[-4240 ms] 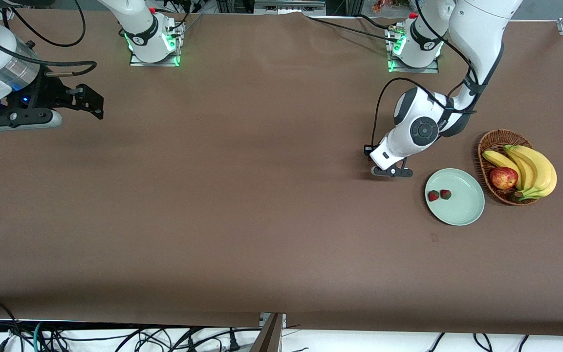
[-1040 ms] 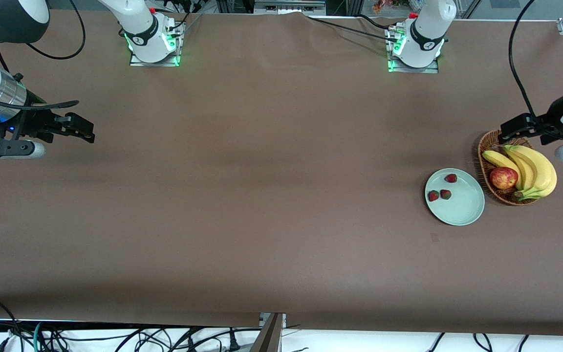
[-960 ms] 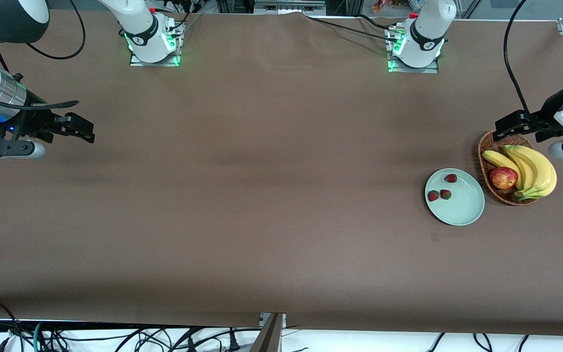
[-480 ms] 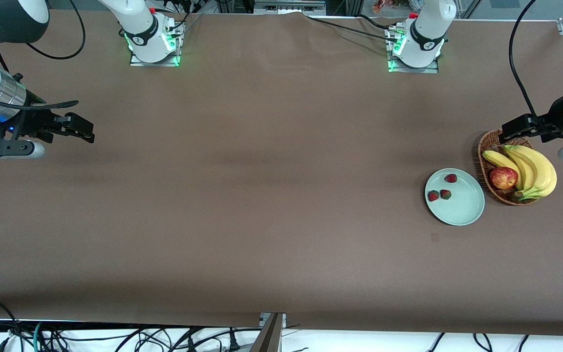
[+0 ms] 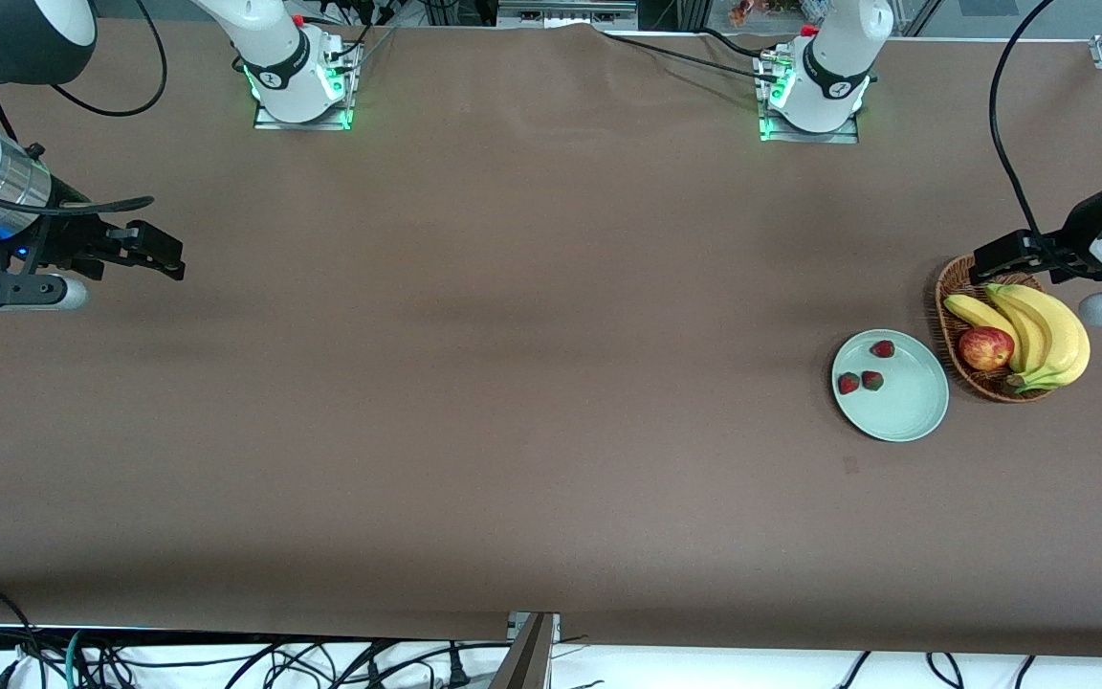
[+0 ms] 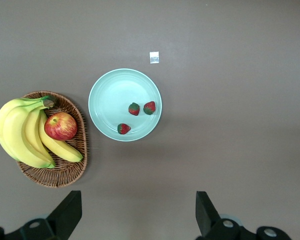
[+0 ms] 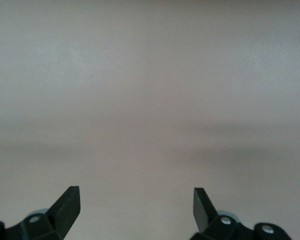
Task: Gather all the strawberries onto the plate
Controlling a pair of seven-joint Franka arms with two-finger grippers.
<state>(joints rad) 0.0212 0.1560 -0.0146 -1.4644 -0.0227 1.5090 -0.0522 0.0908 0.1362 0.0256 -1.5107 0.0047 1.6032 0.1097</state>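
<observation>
I count three strawberries (image 5: 883,348) on the plate (image 5: 910,413) — two side by side at the edge toward the right arm's end of the table, the third alone near the rim farthest from the front camera. The left wrist view shows the same three berries inside the rim, and I see no berry loose on the brown table (image 5: 513,402). So I judge the collecting done; nothing is left to pick.

The plate is my landmark. The basket (image 5: 957,287) with bananas (image 5: 1048,330) and an apple (image 5: 985,348) sits just beside the plate, toward the left arm's end of the table. The left gripper (image 5: 1005,256) hangs in the air over the basket's rim, up and away from the plate, its fingers (image 6: 67,212) spread wide with nothing between them. From that hand the plate lies down and toward the front camera, and the left arm is by far the nearer of the two — if any berry needed nudging, it would be this arm's job.

The right gripper (image 5: 157,251) waits well apart from the plate, at the right arm's end of the table, jaws spread and empty, its wrist camera looking at bare tabletop only.

Any coming move, I judge, is a retreat, not a reach.
</observation>
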